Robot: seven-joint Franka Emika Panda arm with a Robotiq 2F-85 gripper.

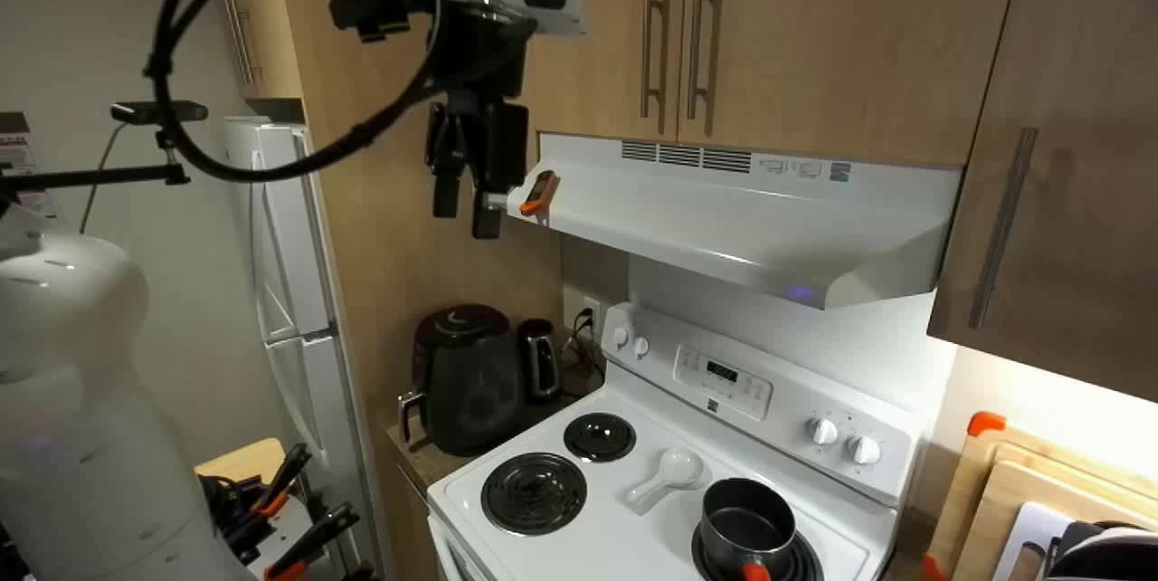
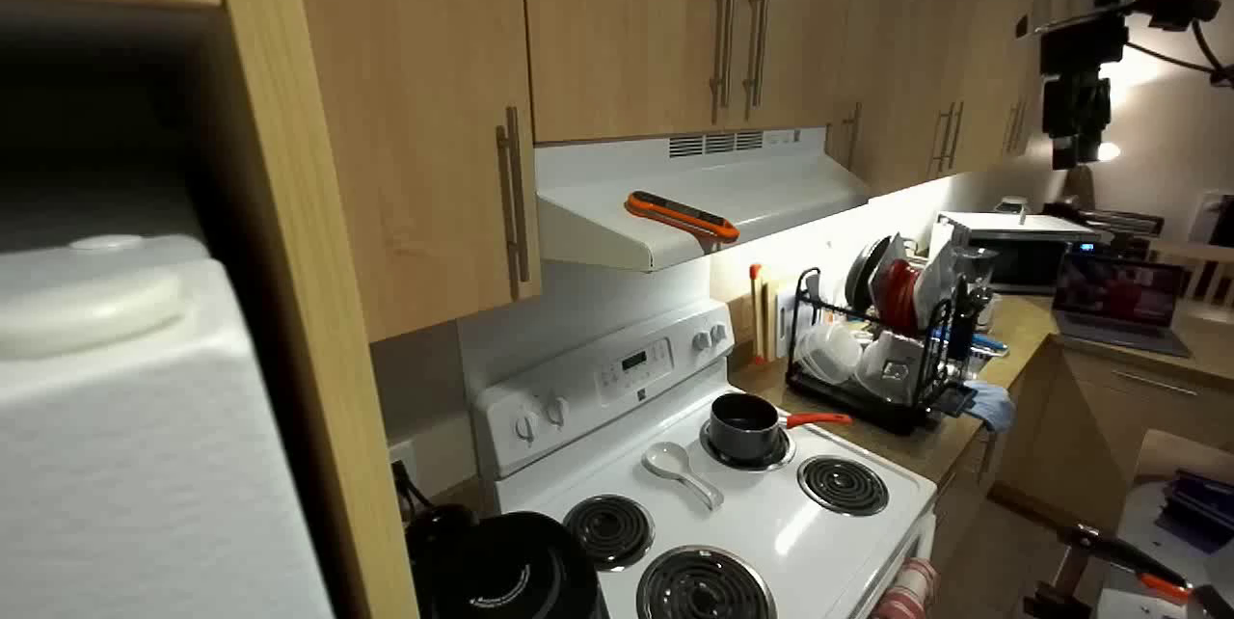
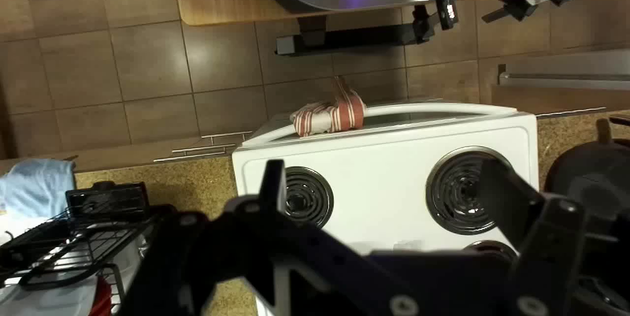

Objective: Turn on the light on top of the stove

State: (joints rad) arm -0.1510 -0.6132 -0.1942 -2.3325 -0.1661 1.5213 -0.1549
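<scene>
The white range hood [image 1: 688,210] hangs under the cabinets above the white stove [image 1: 624,554]; both also show in an exterior view, the hood [image 2: 598,190] and the stove [image 2: 771,542]. Two small switches [image 1: 791,168] sit on the hood's upper right front face, beside the vents. The hood lamp itself is hidden; the wall under the hood's right end is brightly lit. My gripper [image 1: 466,213] points down, open and empty, in front of the hood and apart from it. It also shows in an exterior view [image 2: 1072,151]. In the wrist view its spread fingers [image 3: 384,166] are above the stove.
An orange and black device [image 2: 682,217] is on the hood's left part. Cabinet handles [image 1: 697,38] stick out above. A pot [image 1: 747,518] and a white spoon rest [image 1: 668,477] are on the stove. A black air fryer [image 1: 466,382] and a dish rack [image 2: 868,378] flank it.
</scene>
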